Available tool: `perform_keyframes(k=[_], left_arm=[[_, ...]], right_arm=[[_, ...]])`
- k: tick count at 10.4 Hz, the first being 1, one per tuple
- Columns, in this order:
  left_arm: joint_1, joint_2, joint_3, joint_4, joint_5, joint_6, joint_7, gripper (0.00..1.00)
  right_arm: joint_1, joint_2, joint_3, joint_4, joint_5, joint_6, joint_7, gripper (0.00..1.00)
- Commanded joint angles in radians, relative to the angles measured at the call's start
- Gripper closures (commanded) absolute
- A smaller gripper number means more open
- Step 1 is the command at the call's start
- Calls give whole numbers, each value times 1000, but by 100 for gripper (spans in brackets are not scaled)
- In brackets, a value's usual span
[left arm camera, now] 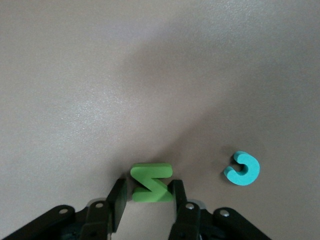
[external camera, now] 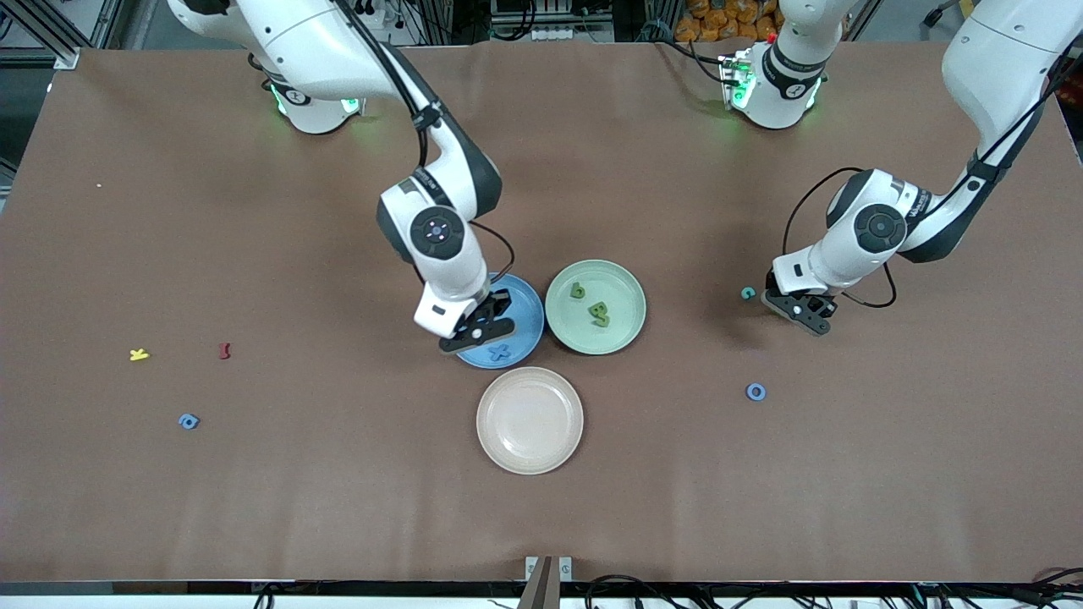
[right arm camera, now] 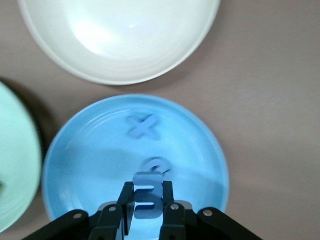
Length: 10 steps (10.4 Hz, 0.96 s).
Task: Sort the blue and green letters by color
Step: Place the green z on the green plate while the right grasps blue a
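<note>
My right gripper (external camera: 478, 331) hangs over the blue plate (external camera: 529, 311), shut on a blue letter (right arm camera: 148, 180) held just above the plate (right arm camera: 90, 150). A blue X (external camera: 500, 352) and a second blue letter (right arm camera: 156, 164) lie in that plate. Three green letters (external camera: 578, 291) (external camera: 599, 313) lie in the green plate (external camera: 628, 292). My left gripper (external camera: 799, 306) is down at the table toward the left arm's end. Its jaws straddle a bright green letter (left arm camera: 151, 182): one pad touches it and a small gap shows at the other. A teal letter (external camera: 748, 293) lies beside it.
A beige plate (external camera: 530, 419) sits nearer the front camera than the other two. A blue ring letter (external camera: 755, 392) lies on the table toward the left arm's end. A blue letter (external camera: 189, 420), a yellow letter (external camera: 140, 354) and a dark red letter (external camera: 224, 350) lie toward the right arm's end.
</note>
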Motion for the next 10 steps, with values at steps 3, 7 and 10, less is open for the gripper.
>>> perform_keyframes(k=[3,7,10], left_arm=[[6,-5,-3,14,39,12,-37,100],[6,-72,-56,81,5,-40,-36,100],[-27,-55,-200,315,-209,-385,-112,100]], right_arm=[[-2,-15,12,-17,-17,-7,48,0],[-168,-33,7,2,-16,-10,19,0],[-358,-33,8,73,-10,-138,-184,0]])
